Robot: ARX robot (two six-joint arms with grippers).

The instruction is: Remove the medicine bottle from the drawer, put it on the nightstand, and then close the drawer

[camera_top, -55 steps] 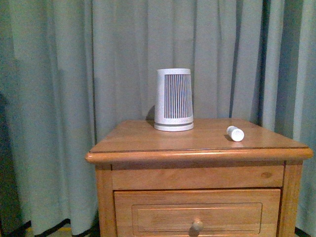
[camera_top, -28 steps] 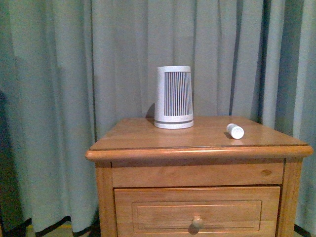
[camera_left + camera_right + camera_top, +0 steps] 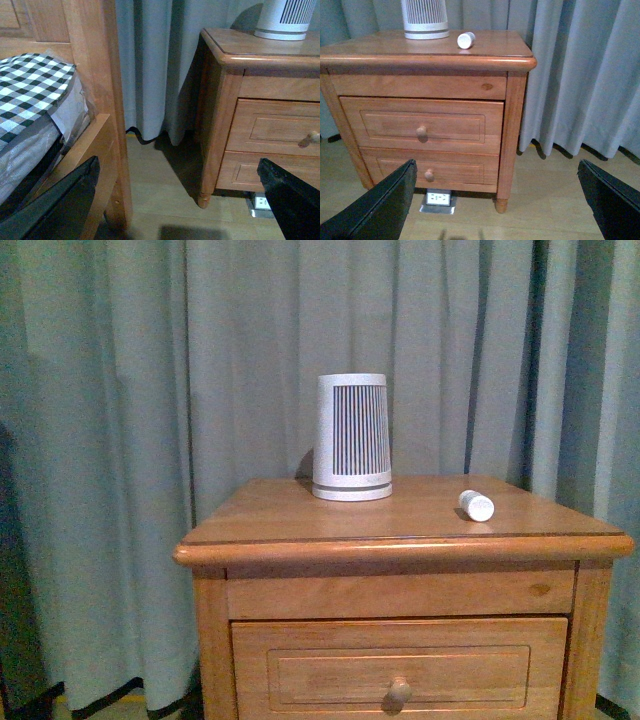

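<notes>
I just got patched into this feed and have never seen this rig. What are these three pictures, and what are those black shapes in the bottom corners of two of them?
It is a two-armed robot. One picture looks straight ahead from its body; the other two come from cameras on its wrists. The black shapes are each end effector's fingers, spread open and holding nothing. Ahead stands the nightstand; on its top are a ribbed white device and the medicine bottle, lying on its side. The upper drawer looks closed.

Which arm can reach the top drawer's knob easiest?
Probably the right. The right gripper is open and faces the drawer and its knob head-on. The left gripper is off to one side, by the bed.
</notes>
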